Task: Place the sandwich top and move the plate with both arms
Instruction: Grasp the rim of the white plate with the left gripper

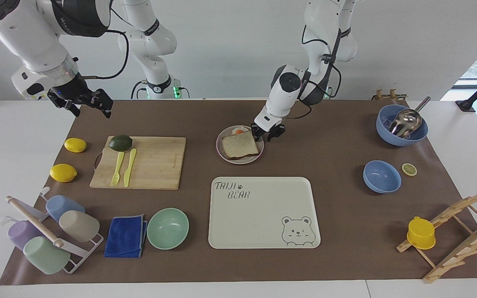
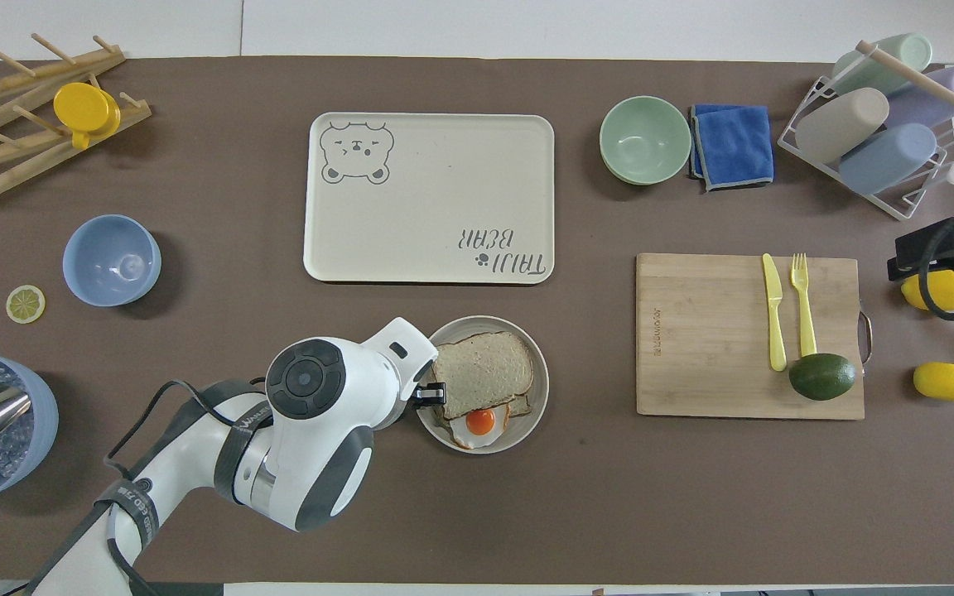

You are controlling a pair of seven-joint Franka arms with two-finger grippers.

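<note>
Your left gripper (image 1: 268, 134) is down low at the rim of the plate (image 1: 226, 159), on the side toward the left arm's end of the table. Its two fingers look a little spread, with the rim close by them, but you cannot tell if they touch it yet. It sits there, I think, so it can grab that edge.

See the sandwich top (image 1: 240, 145)? It already lies on the plate, on top of the slice with the fried egg (image 2: 479, 421). The egg peeks out on the side nearer to the robots, so the top sits a bit off to one side.

Your right gripper (image 1: 82, 102) hangs high over the edge of the brown mat, at the right arm's end of the table, above the lemon (image 1: 75, 145). Its fingers look spread and hold nothing. It waits there.

Two arms must move the plate, so you will likely need to bring the right one over. The bear tray (image 1: 263, 213) lies farther from the robots than the plate.
</note>
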